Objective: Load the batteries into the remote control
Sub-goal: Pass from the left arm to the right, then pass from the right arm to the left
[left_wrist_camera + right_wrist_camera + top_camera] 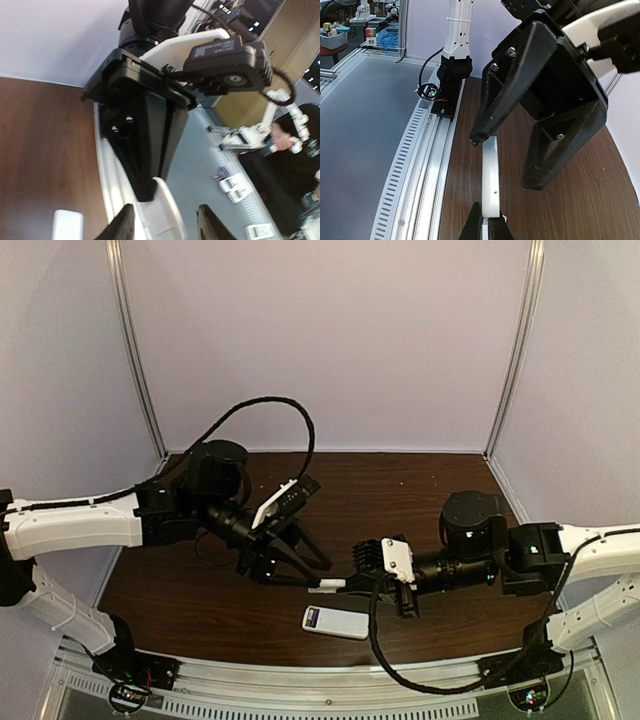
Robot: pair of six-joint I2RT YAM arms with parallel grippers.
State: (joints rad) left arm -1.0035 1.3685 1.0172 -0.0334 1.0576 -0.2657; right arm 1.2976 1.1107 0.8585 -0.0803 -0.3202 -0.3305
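Brown wood table (430, 490), with the remote control (336, 622) as my reference. It lies flat near the table's front edge, with a small coloured patch at its left end.

The left arm (70, 525) and right arm (600, 545) reach in from either side and meet just behind the remote.

The left gripper (320, 576) hangs just behind the remote's left half, jaws spread wide and holding nothing.

The right gripper (348, 583) sits just behind the remote's right half, clamped on a thin white strip (490, 170).

The strip's free end lies between the left fingers, right at one fingertip (475, 140). I cannot tell whether they touch.

I see neither gripper touching the remote.
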